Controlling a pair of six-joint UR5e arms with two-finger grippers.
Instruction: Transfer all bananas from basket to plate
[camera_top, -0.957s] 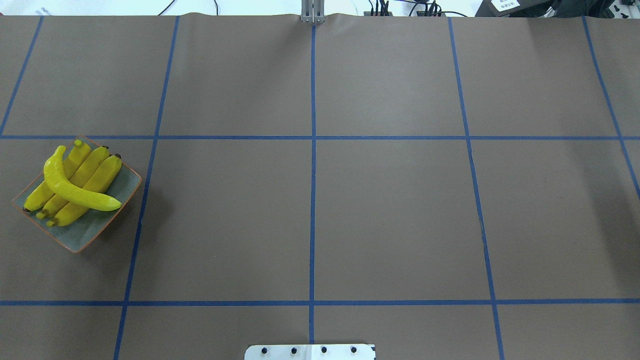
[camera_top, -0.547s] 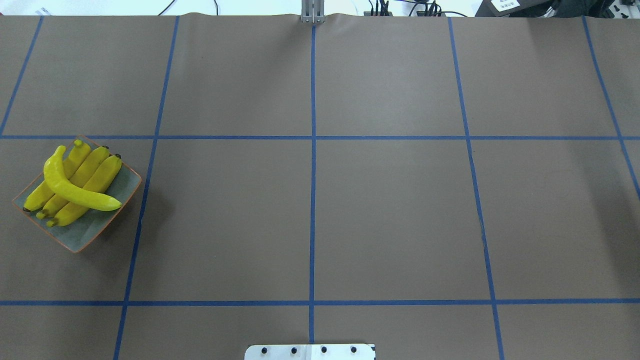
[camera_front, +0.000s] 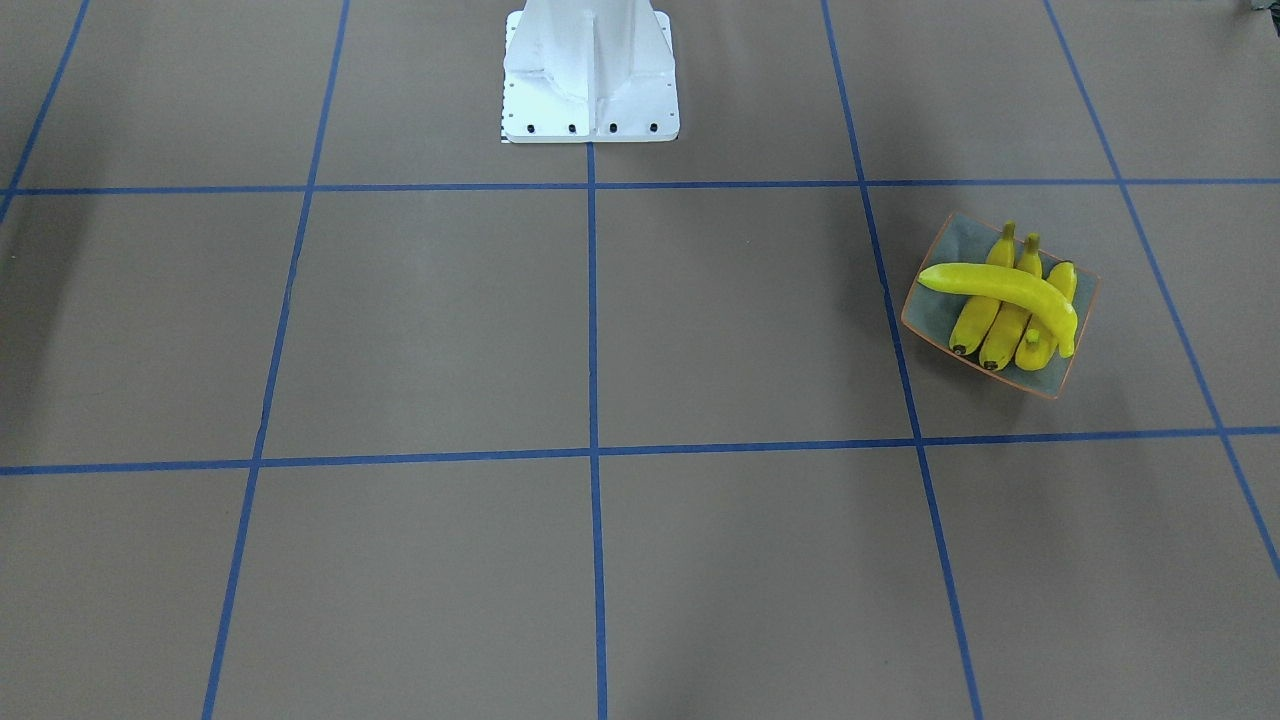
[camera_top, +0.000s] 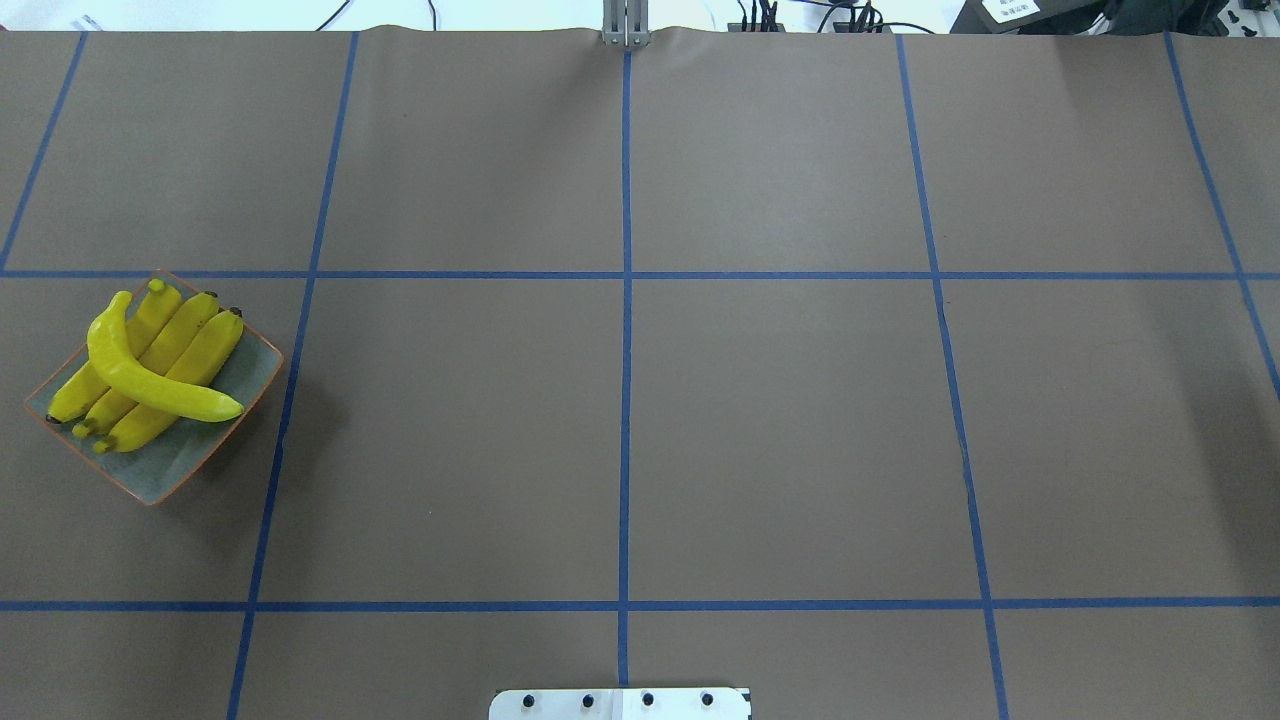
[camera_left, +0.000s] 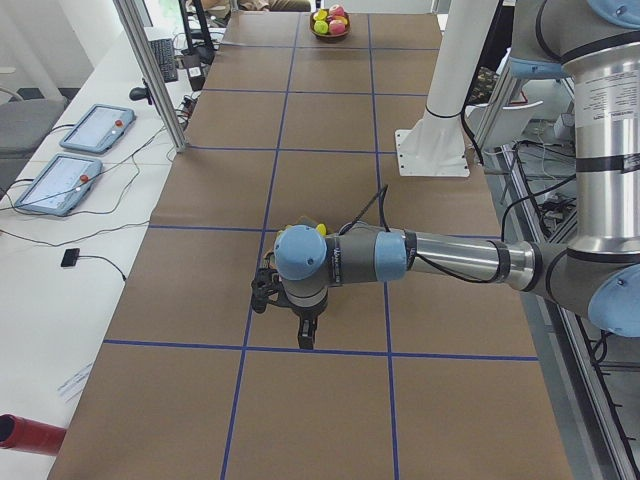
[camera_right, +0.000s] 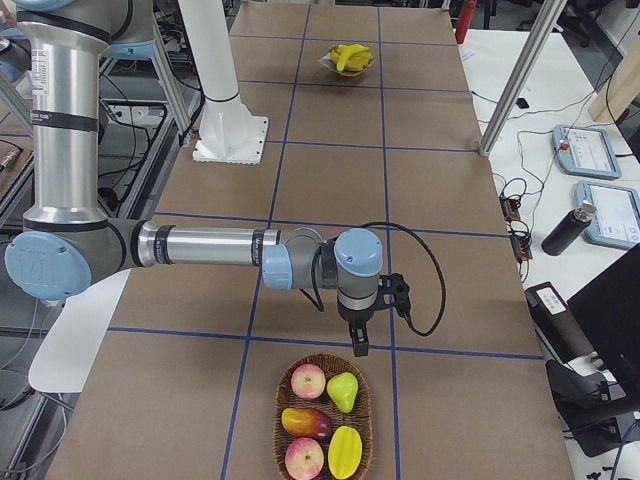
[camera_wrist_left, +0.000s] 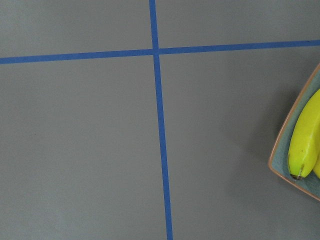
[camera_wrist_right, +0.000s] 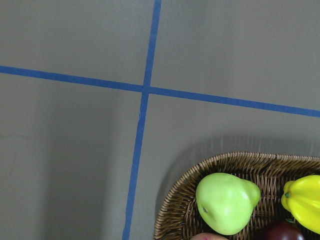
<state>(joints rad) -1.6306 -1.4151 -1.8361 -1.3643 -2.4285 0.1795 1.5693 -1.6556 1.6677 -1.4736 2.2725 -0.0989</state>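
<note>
Left arm (camera_left: 450, 258) stretched out level, left gripper (camera_left: 305, 338) pointing straight down; right arm (camera_right: 200, 246) likewise level, right gripper (camera_right: 358, 340) pointing down. Jaws wide open on both

On my screens the bananas (camera_top: 150, 385) read bright yellow with dark tips, and the plate (camera_top: 175, 465) is a dull grey-blue with a thin orange rim. The desk (camera_top: 780, 430) is a flat brown, marked into a grid by blue tape lines (camera_top: 625, 400). The woven basket (camera_wrist_right: 235, 167) shows tan-brown, with a pale green pear (camera_wrist_right: 227, 202), a yellow fruit (camera_wrist_right: 302, 197) and red-and-yellow blushed apples (camera_right: 308, 381).
</note>
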